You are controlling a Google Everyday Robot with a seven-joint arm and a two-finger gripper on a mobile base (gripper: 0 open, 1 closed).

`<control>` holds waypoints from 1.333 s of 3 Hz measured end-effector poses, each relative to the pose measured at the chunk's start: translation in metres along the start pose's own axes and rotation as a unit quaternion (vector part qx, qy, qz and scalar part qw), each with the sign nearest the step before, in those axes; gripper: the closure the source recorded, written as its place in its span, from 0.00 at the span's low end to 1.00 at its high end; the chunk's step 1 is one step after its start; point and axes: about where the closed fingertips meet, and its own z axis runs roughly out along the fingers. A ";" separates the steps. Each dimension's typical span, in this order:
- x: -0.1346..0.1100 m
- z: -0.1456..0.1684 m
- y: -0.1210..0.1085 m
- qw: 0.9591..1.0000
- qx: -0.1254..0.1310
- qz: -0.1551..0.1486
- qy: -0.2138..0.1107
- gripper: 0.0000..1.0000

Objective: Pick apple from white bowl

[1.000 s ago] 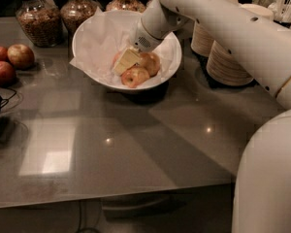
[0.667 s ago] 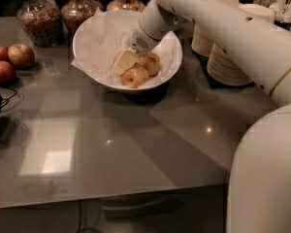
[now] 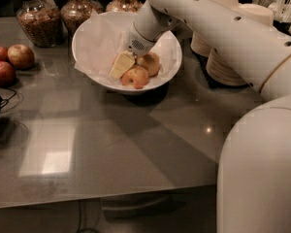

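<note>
White bowl (image 3: pixel 111 85): paper-lined, on grey worktop (image 3: pixel 136 144). Gripper (image 3: pixel 124 67): lowered inside bowl, left of its centre, just beside apple (image 3: pixel 136 76); whether it is gripping, cannot tell. Apple: red-pink, lying at bowl's near inner side; paler apple (image 3: pixel 150 63) just behind it. Red apples (image 3: pixel 20 56): well left of bowl. Glass jars (image 3: pixel 36 21): behind bowl. Stacked cream bowls (image 3: pixel 225 62): right of bowl.
</note>
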 end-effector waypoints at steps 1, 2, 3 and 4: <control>0.001 0.004 0.001 1.000 -0.006 0.001 0.008 0.31; 0.001 0.004 0.001 1.000 -0.006 0.001 0.008 0.50; 0.001 0.004 0.001 1.000 -0.006 0.001 0.008 0.73; 0.001 0.004 0.001 1.000 -0.006 0.001 0.008 0.96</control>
